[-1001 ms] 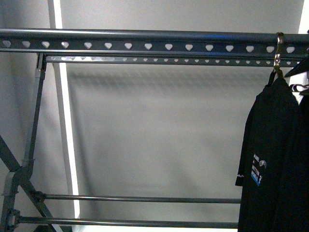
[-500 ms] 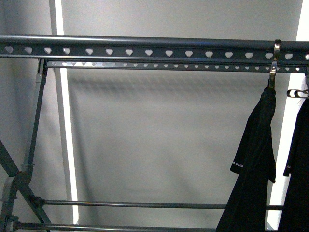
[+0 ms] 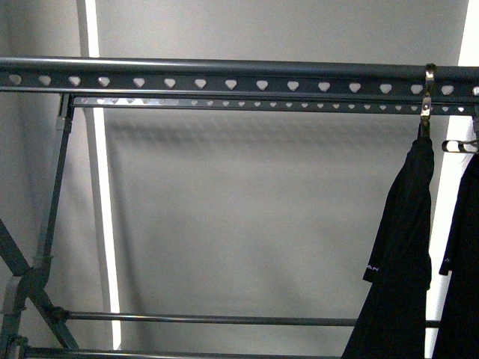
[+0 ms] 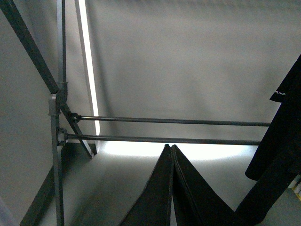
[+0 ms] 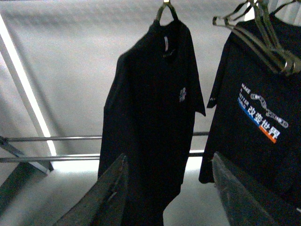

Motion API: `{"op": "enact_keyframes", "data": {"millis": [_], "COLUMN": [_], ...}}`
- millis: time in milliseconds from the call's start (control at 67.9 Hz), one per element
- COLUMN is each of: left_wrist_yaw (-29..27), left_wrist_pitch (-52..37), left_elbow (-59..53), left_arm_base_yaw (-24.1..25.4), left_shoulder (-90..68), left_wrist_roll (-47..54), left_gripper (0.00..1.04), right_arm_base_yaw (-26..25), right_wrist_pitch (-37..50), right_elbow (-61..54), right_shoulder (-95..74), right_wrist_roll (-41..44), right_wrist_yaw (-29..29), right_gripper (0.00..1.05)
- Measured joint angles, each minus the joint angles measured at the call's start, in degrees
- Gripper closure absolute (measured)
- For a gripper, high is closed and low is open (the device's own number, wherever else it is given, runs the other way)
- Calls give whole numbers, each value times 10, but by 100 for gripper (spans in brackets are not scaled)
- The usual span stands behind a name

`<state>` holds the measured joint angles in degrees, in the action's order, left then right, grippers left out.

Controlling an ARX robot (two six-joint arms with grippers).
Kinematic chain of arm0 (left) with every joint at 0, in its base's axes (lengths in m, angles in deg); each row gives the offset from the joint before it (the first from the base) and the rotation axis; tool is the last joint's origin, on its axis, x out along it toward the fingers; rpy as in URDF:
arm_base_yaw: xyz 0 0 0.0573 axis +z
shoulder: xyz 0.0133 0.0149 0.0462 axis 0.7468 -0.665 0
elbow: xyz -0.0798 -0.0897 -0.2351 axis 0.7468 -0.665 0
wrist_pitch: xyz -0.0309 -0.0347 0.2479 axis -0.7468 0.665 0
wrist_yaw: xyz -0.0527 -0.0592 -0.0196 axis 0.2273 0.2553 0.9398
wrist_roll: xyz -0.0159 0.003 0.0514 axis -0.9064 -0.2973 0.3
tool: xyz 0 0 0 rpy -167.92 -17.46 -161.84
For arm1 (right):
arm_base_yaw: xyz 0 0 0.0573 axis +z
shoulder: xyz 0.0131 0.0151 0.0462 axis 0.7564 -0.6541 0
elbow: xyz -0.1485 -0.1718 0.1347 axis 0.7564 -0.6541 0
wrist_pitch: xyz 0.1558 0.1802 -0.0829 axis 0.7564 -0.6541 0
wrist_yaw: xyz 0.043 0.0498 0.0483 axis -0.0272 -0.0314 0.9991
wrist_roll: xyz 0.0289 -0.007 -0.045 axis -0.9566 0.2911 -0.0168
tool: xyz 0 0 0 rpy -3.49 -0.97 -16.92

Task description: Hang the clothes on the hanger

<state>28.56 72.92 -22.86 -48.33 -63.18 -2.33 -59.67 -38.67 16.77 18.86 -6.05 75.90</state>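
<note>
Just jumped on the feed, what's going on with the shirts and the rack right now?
Nothing is being held at the moment. The left gripper is shut and empty; the right gripper is open and empty, facing the garments. A black T-shirt hangs by a metal hook from the rack's top rail, near its right end. In the right wrist view, a second shirt with the white print and blue-orange stripe hangs beside it on wire hangers. The rest of the rail is bare.

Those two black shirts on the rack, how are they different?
The printed shirt carries white lettering and a blue-orange stripe; the other shirt shows only a tiny chest mark. The printed shirt hangs with grey wire hangers bunched at its top; the other from one hook. Both are black and short-sleeved.
</note>
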Motion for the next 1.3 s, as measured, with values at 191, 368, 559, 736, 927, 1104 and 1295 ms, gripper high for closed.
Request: {"op": "enact_keyframes", "data": {"millis": [191,368,559,736,927,1104,1295], "left_wrist_yaw": [0,0,0,0,0,0,0], "left_wrist_pitch": [0,0,0,0,0,1,1], "left_elbow": [0,0,0,0,0,0,0], "left_arm_base_yaw": [0,0,0,0,0,0,0], "left_shoulder": [0,0,0,0,0,0,0], "left_wrist_roll": [0,0,0,0,0,0,0], "left_gripper": [101,101,101,101,101,101,95], "right_arm_base_yaw": [96,103,103,103,103,103,103], "right_wrist_pitch": [9,17,24,27,28,31,31], "right_elbow": [-36,-70,-95,-106,-117,-141,-141], "right_shoulder": [37,56,75,85,94,115,116], "right_wrist_roll": [2,3,3,3,3,3,4], "right_wrist_yaw": [-90,-96,-96,-96,-96,-96,-97], "right_gripper": [84,102,102,102,102,102,99]}}
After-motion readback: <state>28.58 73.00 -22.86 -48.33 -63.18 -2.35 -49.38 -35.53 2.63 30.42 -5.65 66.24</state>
